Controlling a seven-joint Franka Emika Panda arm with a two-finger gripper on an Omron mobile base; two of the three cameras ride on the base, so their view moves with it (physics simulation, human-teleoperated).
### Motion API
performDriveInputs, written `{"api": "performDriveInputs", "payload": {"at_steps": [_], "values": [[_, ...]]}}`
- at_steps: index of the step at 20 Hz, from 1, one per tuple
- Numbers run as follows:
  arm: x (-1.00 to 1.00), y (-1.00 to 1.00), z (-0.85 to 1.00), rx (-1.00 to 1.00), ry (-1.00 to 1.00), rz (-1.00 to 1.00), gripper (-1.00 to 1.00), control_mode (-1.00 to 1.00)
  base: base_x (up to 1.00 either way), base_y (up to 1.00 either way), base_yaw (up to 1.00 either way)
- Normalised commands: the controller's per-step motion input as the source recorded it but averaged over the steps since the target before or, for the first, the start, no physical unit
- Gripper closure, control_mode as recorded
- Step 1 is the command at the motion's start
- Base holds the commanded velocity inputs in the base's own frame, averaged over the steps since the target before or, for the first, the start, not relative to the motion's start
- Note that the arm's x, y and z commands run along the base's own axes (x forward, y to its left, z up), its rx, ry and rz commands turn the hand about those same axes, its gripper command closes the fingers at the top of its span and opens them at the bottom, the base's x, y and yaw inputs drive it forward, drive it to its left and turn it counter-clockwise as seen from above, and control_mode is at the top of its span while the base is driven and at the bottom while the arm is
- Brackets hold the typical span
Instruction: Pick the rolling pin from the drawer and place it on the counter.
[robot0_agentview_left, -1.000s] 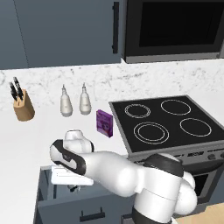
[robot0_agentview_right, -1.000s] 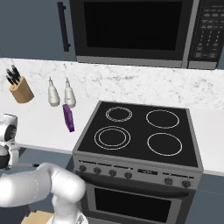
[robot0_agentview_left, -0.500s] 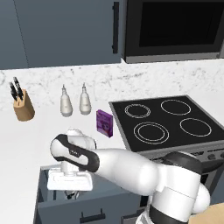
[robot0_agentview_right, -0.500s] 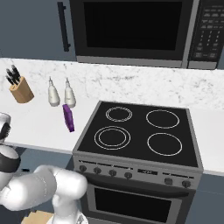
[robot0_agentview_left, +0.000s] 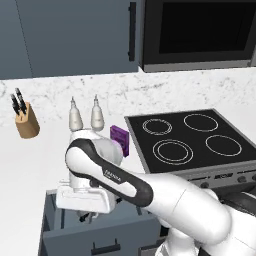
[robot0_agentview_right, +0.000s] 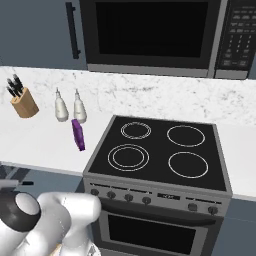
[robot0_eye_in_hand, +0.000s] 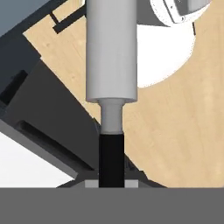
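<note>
From the left, the wooden knife block (robot0_agentview_left: 26, 126) and two pale bottles (robot0_agentview_left: 85, 116) sit well back on the smooth white counter (robot0_agentview_left: 30, 170), leaving bare room in front for a landing spot, I'd judge. Below its edge the blue-grey drawer (robot0_agentview_left: 100, 235) stands pulled out, and the gripper (robot0_agentview_left: 86, 217) hangs over it, pinching the pin (robot0_eye_in_hand: 112, 48) by one thin black handle (a smooth grey cylinder). Glossy black stove (robot0_agentview_left: 192, 142) lies right.
</note>
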Motion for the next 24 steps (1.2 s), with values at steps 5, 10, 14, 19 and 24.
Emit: {"api": "performDriveInputs", "payload": {"at_steps": [5,10,14,19,24], "values": [[-0.10,-0.21,0.32,-0.34,-0.32,-0.01,1.00,-1.00,0.00,0.00,0.00],[0.16,-0.27,0.00,-0.35,-0.55,0.08,1.00,-1.00,0.00,0.00,0.00],[0.61,-0.82,0.01,-0.11,-0.19,0.16,1.00,-1.00,0.00,0.00,0.00],[0.63,-0.63,0.16,-0.08,-0.01,0.16,1.00,-1.00,0.00,0.00,0.00],[0.32,-0.19,-0.03,0.00,-0.01,0.03,1.00,-1.00,0.00,0.00,0.00]]}}
